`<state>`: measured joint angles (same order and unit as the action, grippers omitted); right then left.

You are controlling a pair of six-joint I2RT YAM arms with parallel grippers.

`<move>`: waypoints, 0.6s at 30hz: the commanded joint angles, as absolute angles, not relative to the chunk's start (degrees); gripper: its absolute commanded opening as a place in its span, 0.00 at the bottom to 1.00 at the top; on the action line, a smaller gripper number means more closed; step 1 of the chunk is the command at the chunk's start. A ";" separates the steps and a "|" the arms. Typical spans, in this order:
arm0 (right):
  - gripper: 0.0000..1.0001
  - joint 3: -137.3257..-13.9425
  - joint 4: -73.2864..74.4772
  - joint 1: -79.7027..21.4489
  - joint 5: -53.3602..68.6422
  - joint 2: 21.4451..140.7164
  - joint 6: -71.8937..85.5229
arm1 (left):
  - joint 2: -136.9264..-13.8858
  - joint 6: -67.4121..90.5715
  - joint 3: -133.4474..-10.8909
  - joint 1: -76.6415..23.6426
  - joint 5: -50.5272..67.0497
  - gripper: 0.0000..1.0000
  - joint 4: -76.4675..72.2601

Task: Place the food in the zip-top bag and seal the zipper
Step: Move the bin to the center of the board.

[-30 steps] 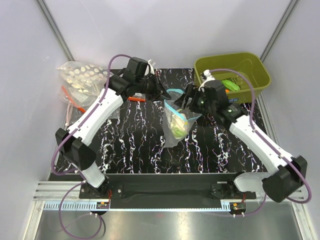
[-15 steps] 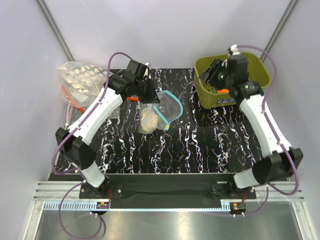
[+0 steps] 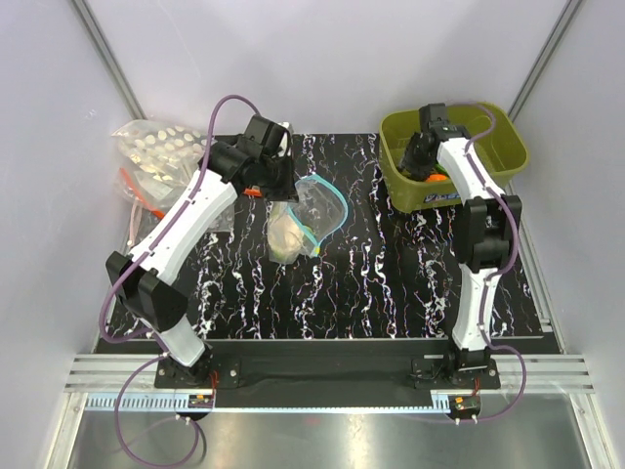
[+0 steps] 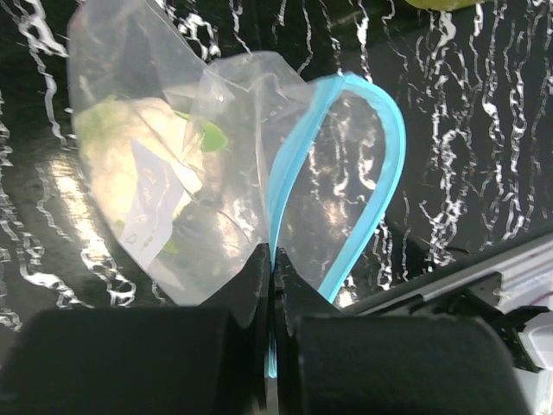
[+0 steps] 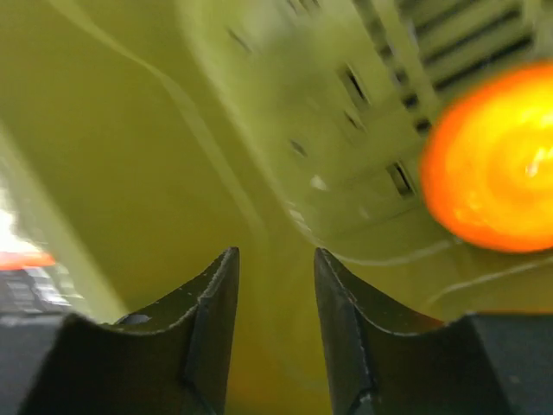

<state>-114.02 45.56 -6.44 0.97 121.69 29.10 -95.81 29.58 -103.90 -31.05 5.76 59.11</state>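
Only blurred, the orange piece (image 5: pixel 492 164) sits beside parted right jaws inside the green bin (image 5: pixel 130 130); left jaws pinch the zipper (image 4: pixel 292 164).

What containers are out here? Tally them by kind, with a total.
Clear bags: 3 (teal-zipper bag, bag of white round pieces, red-orange-strip bag)
Bins: 1 (green bin)
Total: 4

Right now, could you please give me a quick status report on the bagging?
Left gripper shut on zipper; zip-top bag mouth open, cream and green food inside. Right gripper open in green bin, orange piece ungripped. Nothing blocking the mouth.
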 commanded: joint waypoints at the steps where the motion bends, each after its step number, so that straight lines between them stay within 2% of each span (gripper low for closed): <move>1: 0.46 -114.21 57.21 -7.90 -0.53 120.60 25.32 | -94.04 26.81 -107.49 -30.94 2.29 0.00 60.55; 5: 0.46 -97.42 53.98 -10.90 -0.09 101.93 25.05 | -92.64 27.77 -104.34 -31.11 3.77 0.00 59.07; 7: 0.46 -89.78 53.52 -11.07 4.54 96.61 26.19 | -91.58 28.39 -101.53 -31.03 4.04 0.00 57.58; 11: 0.46 -84.30 60.37 -11.86 8.00 88.36 26.63 | -92.11 28.04 -100.90 -31.03 3.60 0.00 58.45; 14: 0.48 -81.04 63.97 -12.30 6.25 81.60 26.80 | -92.55 27.60 -100.99 -31.11 3.69 0.00 58.89; 15: 0.49 -80.43 65.55 -12.30 3.80 80.17 26.89 | -92.72 27.42 -100.99 -31.11 3.87 0.00 58.89; 18: 0.64 -79.28 65.49 -12.22 0.36 77.08 25.67 | -93.07 27.42 -100.81 -31.11 3.96 0.00 58.62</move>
